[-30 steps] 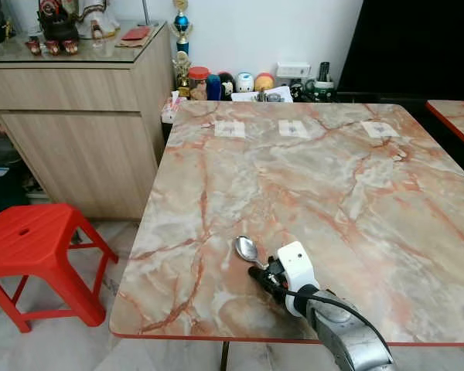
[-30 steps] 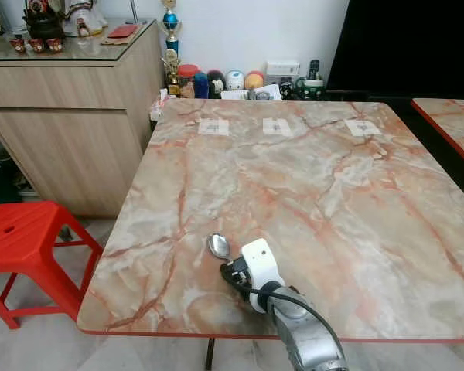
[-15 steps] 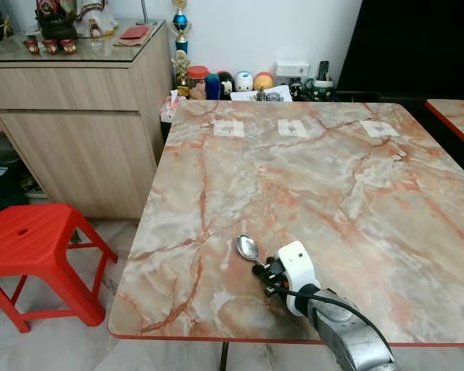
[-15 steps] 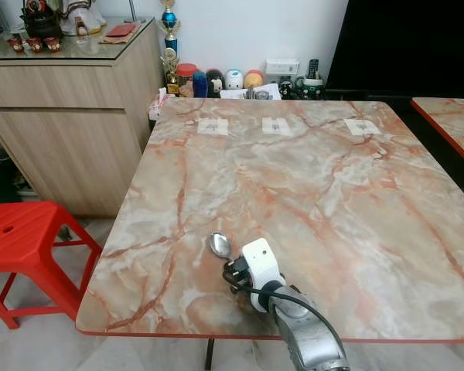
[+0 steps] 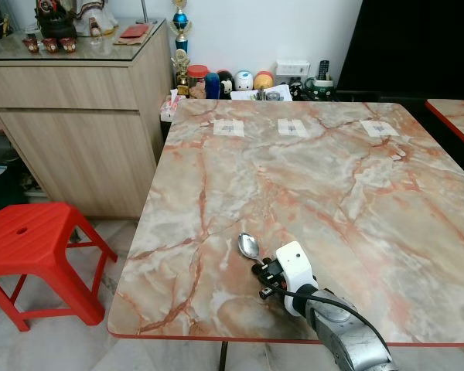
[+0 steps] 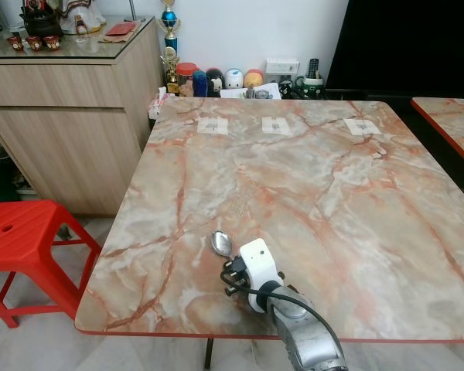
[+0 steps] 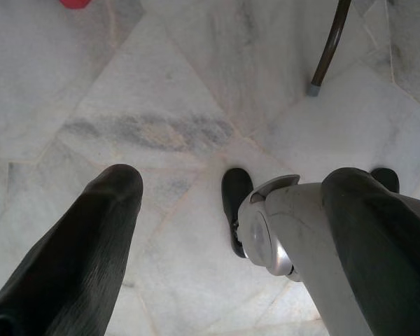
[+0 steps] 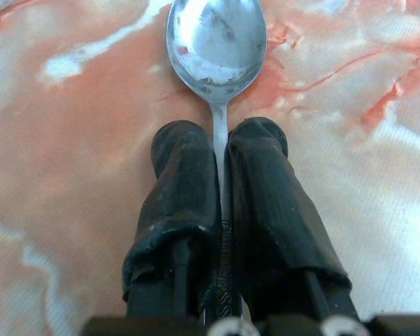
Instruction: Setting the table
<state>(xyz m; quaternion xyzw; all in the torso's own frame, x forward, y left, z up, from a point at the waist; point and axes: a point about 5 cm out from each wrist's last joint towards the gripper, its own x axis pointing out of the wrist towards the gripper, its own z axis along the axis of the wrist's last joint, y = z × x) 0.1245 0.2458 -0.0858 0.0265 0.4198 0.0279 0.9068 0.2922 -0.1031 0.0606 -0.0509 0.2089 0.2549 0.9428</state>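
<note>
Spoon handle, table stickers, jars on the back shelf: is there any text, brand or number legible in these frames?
Spoon handle, between the right pincer's fingers: stamped marks, too blurred to read.
Three white stickers at the far end of the table: dark marks, too small to read.
Jars and figures behind the table: no readable label.
Nothing can be quoted.

right arm [image 5: 344, 340]: reaches in from lower right of the head view | right gripper [image 8: 222, 140]: fingers closed on a spoon [image 8: 217, 42] handle | left gripper [image 7: 224, 203]: fingers spread apart, pointing down
</note>
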